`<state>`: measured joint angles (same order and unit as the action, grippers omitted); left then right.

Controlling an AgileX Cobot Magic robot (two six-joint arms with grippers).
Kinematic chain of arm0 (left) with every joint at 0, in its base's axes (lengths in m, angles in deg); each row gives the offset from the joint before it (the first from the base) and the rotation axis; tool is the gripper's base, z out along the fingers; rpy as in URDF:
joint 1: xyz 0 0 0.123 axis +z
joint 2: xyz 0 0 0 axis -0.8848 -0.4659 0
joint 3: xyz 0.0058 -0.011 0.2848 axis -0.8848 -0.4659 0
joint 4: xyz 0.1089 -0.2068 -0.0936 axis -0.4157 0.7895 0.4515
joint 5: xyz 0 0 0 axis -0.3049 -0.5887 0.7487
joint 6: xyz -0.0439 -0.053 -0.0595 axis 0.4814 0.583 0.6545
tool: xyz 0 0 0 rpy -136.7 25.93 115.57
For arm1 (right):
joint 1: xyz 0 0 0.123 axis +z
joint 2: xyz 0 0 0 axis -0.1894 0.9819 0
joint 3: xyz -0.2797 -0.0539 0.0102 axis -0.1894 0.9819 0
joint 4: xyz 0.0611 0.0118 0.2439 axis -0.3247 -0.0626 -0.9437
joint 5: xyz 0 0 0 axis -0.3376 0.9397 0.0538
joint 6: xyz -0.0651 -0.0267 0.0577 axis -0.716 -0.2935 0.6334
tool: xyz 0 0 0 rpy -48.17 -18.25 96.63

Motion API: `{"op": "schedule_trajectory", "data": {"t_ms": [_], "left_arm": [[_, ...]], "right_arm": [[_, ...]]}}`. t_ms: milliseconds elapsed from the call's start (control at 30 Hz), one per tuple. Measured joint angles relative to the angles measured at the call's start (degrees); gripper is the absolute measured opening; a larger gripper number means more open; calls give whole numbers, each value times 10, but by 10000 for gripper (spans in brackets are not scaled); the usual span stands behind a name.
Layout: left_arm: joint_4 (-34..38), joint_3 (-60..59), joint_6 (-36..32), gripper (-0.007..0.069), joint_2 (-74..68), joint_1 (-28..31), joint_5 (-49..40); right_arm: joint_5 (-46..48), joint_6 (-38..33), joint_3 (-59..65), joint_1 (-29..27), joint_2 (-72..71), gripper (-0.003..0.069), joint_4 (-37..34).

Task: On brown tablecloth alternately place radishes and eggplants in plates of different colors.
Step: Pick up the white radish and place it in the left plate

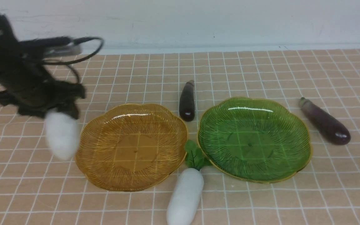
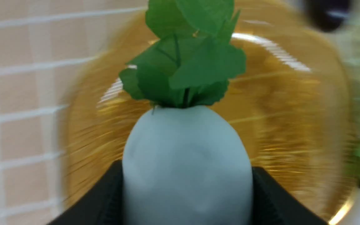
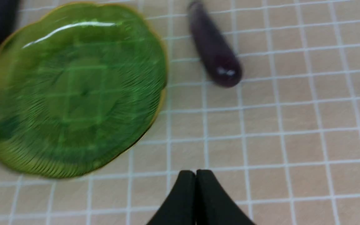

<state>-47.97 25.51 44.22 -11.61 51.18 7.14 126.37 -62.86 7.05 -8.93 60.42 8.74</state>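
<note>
My left gripper (image 1: pixel 59 112) is shut on a white radish (image 1: pixel 62 134) and holds it, blurred, above the brown tablecloth (image 1: pixel 261 72) just left of the amber plate (image 1: pixel 131 147). In the left wrist view the radish (image 2: pixel 186 162) sits between both black fingers (image 2: pixel 105 200), its green leaves pointing over the amber plate (image 2: pixel 292 109). A second radish (image 1: pixel 184 197) lies in front, between the plates. One eggplant (image 1: pixel 187 101) lies behind the gap between the plates, and a longer eggplant (image 1: pixel 325 122) lies right of the green plate (image 1: pixel 253 139). My right gripper (image 3: pixel 195 172) is shut and empty over the cloth near the green plate (image 3: pixel 73 90) and the longer eggplant (image 3: pixel 214 47).
Both plates hold nothing. A white wall (image 1: pixel 198 22) runs along the back edge of the cloth. The left arm's black cable (image 1: pixel 86 50) loops above the far left of the cloth.
</note>
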Motion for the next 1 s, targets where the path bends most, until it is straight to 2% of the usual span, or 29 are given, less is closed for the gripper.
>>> {"op": "schedule_trajectory", "data": {"t_ms": [67, 167, 267, 333, 400, 500, 667, 733, 800, 867, 900, 1000], "left_arm": [[0, 0, -9, 371, -16, -32, 21], [-3, 0, -15, 377, -47, -43, 42], [-6, 0, -17, 421, -74, -40, 45], [-9, 0, -17, 465, -82, -38, 44], [-13, 3, -17, 503, -83, -37, 38], [-35, 31, -9, 553, -80, -37, -7], [-55, 127, -9, 550, -75, -37, -91], [-45, 155, -9, 493, -69, -37, -147], [-32, 162, -22, 346, -57, -40, -200], [-27, 153, -32, 150, -35, -46, -209], [-27, 141, -35, 81, -17, -51, -210], [-24, 105, -35, 12, 37, -62, -211]], "right_arm": [[11, 10, -64, 0, 93, -15, 10], [33, -6, -139, 0, 208, -15, -2], [56, -18, -202, 0, 289, -3, -7], [78, -33, -246, 0, 351, 32, -7], [97, -49, -293, 0, 417, 94, -7], [130, -57, -361, 0, 509, 259, -9], [135, -58, -449, 0, 613, 507, 26], [135, -53, -475, 0, 648, 575, 61], [135, -52, -491, 0, 673, 602, 79], [135, -52, -504, 0, 698, 608, 82], [135, -54, -506, 0, 709, 607, 79], [135, -73, -508, 0, 742, 580, 66]]}}
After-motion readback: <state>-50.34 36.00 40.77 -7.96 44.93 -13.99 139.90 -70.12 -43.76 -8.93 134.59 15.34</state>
